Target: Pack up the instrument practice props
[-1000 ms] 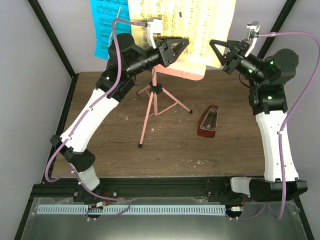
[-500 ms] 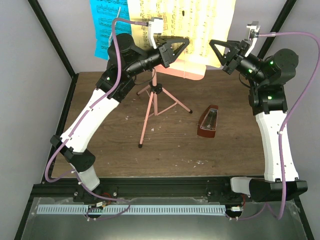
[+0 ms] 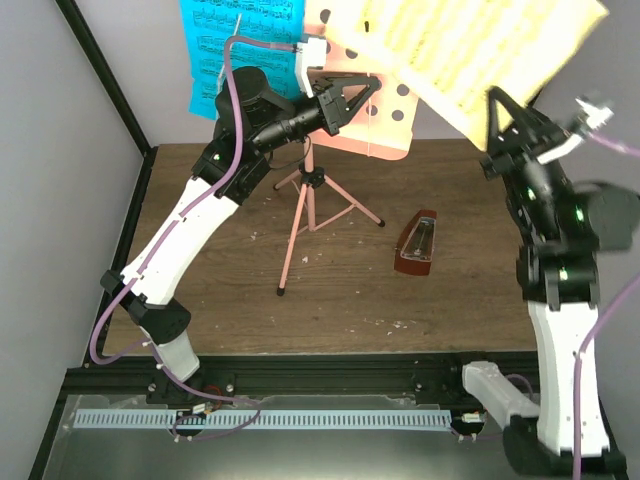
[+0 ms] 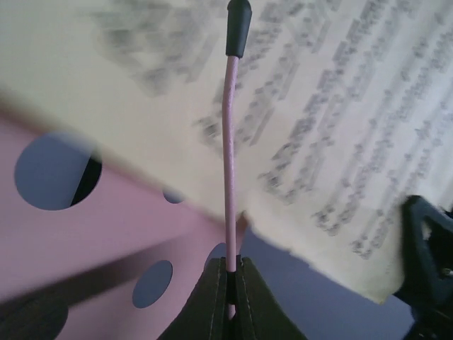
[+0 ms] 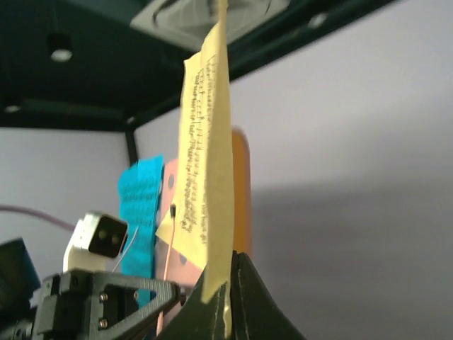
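Wooden table (image 3: 330, 290), right hand (image 5: 228, 287) pinching yellow page (image 3: 470, 55) (probably paper)

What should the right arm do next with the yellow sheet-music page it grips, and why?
Probably carry the yellow sheet-music page rightward, clear of the pink hole-dotted stand desk, then lower it onto the wooden table. The right gripper is shut on its edge, the page hangs tilted over the desk, and the left gripper pinches the stand's thin pink retainer wire.

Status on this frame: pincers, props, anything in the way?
Left pincer shut on retainer wire of pink stand. Right pincer shut on yellow page, tilted. Blue page, metronome untouched. Wire crosses in front of yellow page.
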